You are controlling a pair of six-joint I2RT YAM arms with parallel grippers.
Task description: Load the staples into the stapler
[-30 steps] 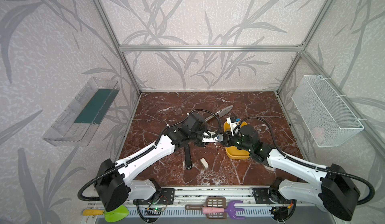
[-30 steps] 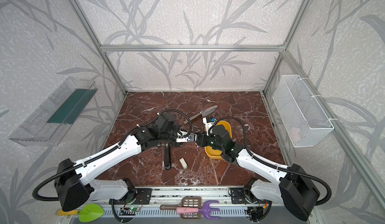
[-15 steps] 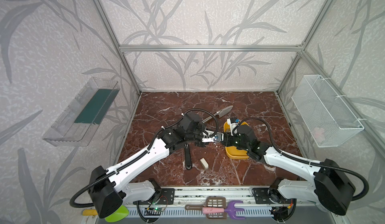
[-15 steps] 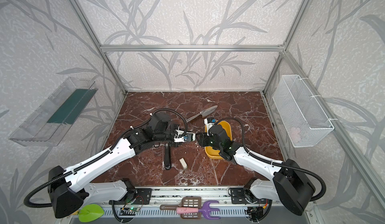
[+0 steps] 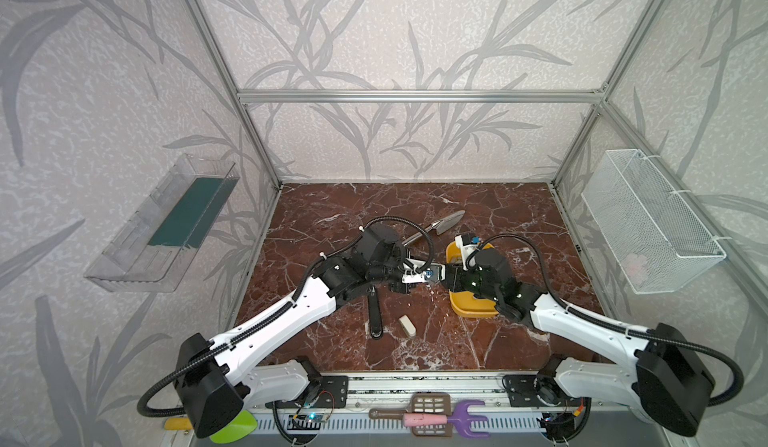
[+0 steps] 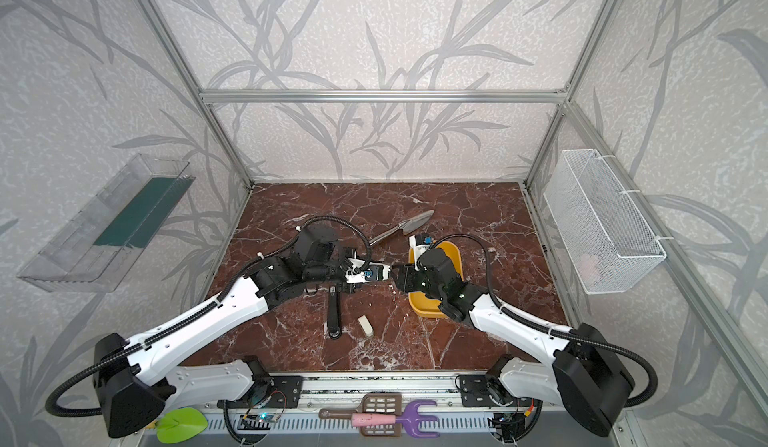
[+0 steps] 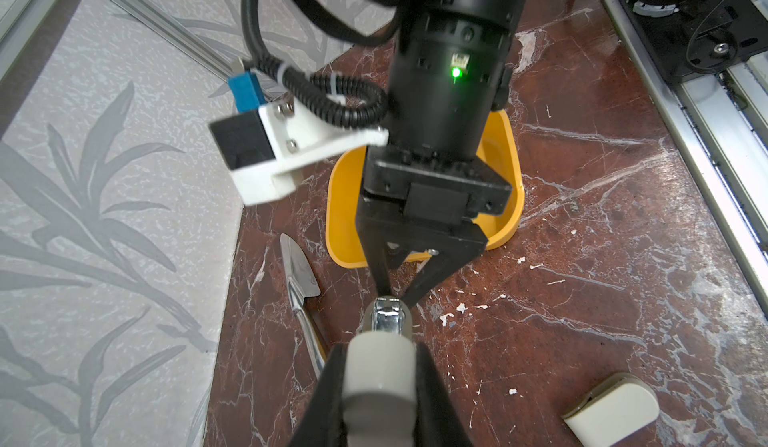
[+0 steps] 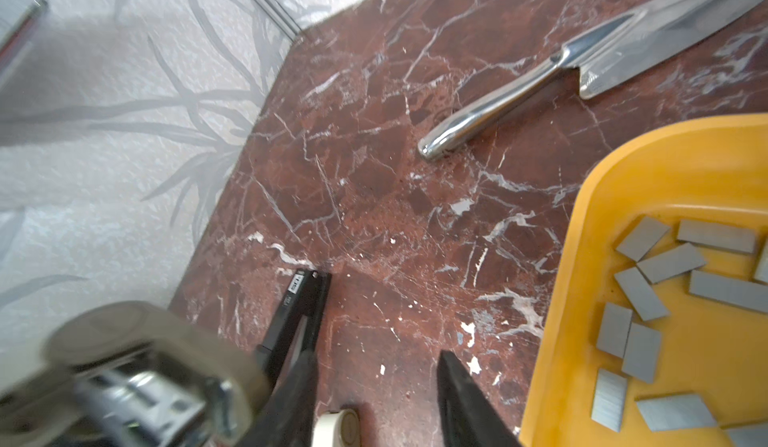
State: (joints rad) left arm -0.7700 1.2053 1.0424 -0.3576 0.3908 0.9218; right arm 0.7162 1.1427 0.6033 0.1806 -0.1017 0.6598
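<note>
Two arms: left gripper (image 7: 379,351) clamps beige stapler (image 7: 380,382); right gripper (image 8: 376,361) spread; black tool (image 8: 305,314) label (image 8: 296,287) unreadable.

Desk (image 8: 374,174): polished red-brown stone look, white-veined, glossy, flecked with white chips. Tray (image 8: 644,174): smooth yellow plastic, soft sheen. Trowel (image 8: 498,104), at 11 o'clock from the tray: smooth, mirror-bright metal. Staples (image 8: 642,293): matt grey metal, finely ribbed. Stapler (image 7: 380,366): matt cream plastic body, shiny metal nose. Bar (image 5: 374,316) toward 6 o'clock: matt black, material unclear. Cap (image 7: 611,411) beside it: smooth cream plastic. Basket (image 5: 648,224): white wire mesh. Shelf (image 5: 137,249): clear glossy plastic. Walls (image 5: 415,29): rough, matt paper.
</note>
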